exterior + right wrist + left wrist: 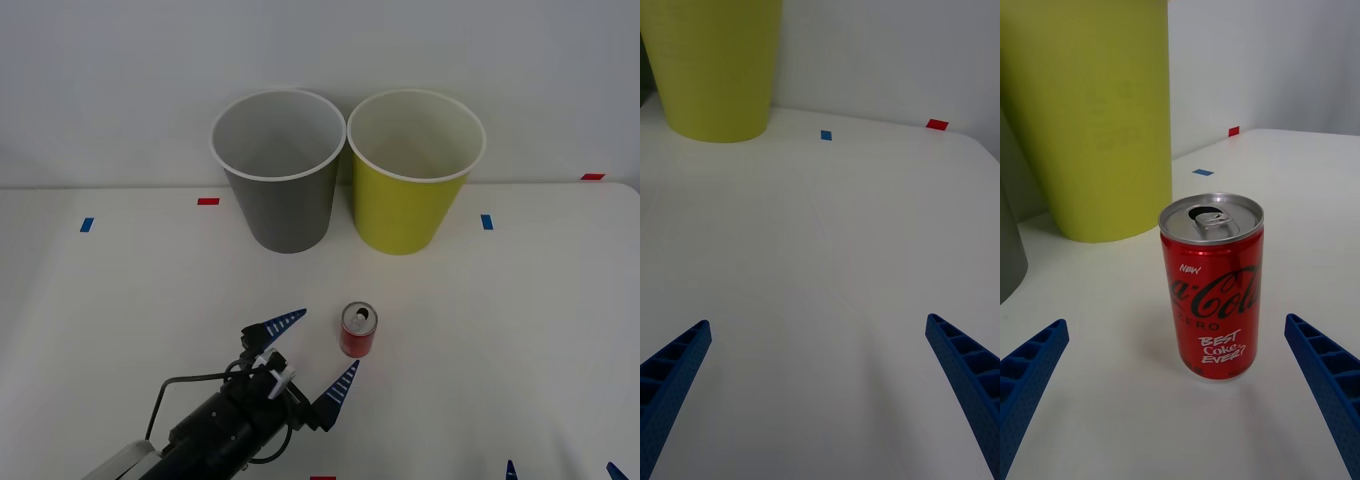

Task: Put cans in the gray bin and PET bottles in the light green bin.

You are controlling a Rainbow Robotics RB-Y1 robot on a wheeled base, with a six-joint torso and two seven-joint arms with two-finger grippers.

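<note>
one can point(358, 330), one gray bin point(281, 190), one light green bin point(411, 190).

Even, soft, bright light falls from above on the white bench point(520, 330), with no hard glare. The can point(1212, 285) casts a faint, diffuse shadow at its foot and shows a mild sheen on its silver top. Its lettering reads sharp, while the light green bin point(1090, 120) behind looks slightly soft. The gray bin point(280, 190) shades the bench thinly at its base.
</note>
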